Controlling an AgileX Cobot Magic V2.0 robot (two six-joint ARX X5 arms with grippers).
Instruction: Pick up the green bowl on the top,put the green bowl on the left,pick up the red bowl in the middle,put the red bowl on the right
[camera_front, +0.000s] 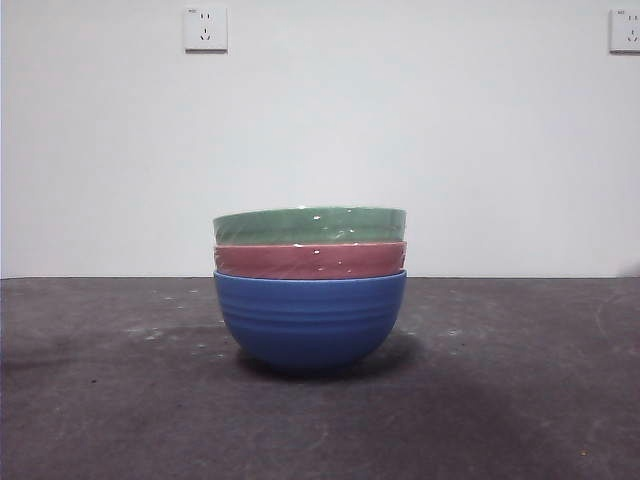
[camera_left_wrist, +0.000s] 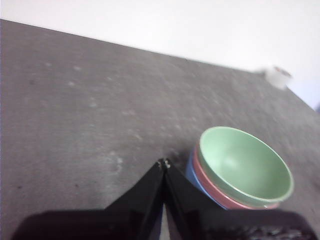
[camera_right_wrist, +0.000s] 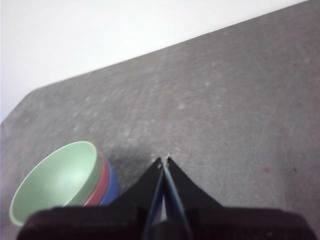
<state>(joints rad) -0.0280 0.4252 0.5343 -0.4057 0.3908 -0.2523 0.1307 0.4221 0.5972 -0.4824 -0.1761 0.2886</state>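
Three bowls stand nested in one stack at the middle of the table. The green bowl (camera_front: 309, 224) is on top, the red bowl (camera_front: 309, 260) sits under it, and a blue bowl (camera_front: 309, 320) is at the bottom. The stack also shows in the left wrist view, with the green bowl (camera_left_wrist: 243, 165) above the red bowl (camera_left_wrist: 215, 190), and in the right wrist view, green bowl (camera_right_wrist: 55, 181) above the red bowl (camera_right_wrist: 101, 181). My left gripper (camera_left_wrist: 163, 163) is shut and empty, up off the table beside the stack. My right gripper (camera_right_wrist: 164, 161) is shut and empty on the stack's other side. Neither arm shows in the front view.
The dark grey table (camera_front: 500, 400) runs to a white wall with two power sockets (camera_front: 205, 29). A small white object (camera_left_wrist: 278, 75) lies at the table's far edge in the left wrist view.
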